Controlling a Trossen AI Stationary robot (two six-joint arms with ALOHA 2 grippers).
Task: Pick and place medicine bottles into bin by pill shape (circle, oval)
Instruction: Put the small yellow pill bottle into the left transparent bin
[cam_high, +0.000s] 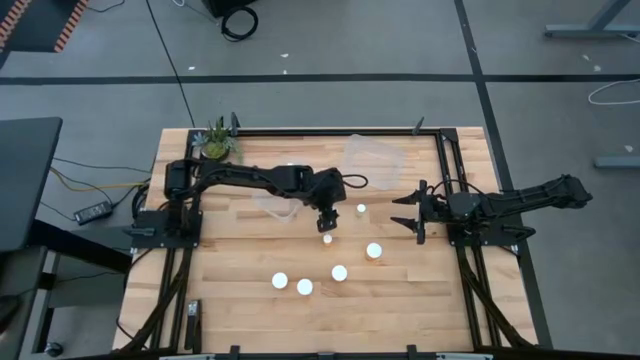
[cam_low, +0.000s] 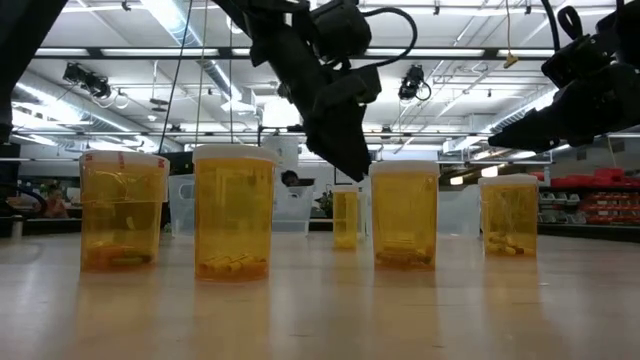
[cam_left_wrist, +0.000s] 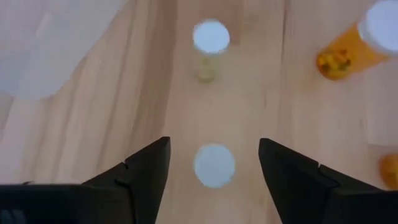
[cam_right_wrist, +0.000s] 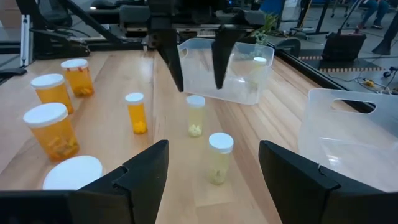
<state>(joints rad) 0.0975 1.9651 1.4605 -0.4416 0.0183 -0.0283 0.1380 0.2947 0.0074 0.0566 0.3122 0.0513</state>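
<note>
Several medicine bottles with white caps stand upright on the wooden table (cam_high: 230, 260). My left gripper (cam_high: 326, 222) is open and points down over a small pale bottle (cam_high: 327, 238), whose cap (cam_left_wrist: 214, 165) shows between the fingers, untouched. A second pale bottle (cam_high: 360, 209) stands just beyond it toward the right (cam_left_wrist: 211, 37). Orange bottles stand nearer the front edge (cam_high: 374, 250) (cam_high: 340, 272) (cam_high: 280, 281) (cam_high: 304, 287). My right gripper (cam_high: 398, 211) is open and empty at the table's right, facing the bottles (cam_right_wrist: 213, 144).
Two clear plastic bins stand behind the bottles, one at the far middle (cam_high: 375, 155) and one under the left arm (cam_high: 278, 205). A green potted plant (cam_high: 217, 142) stands at the far left corner. Black frame rails run along both table sides.
</note>
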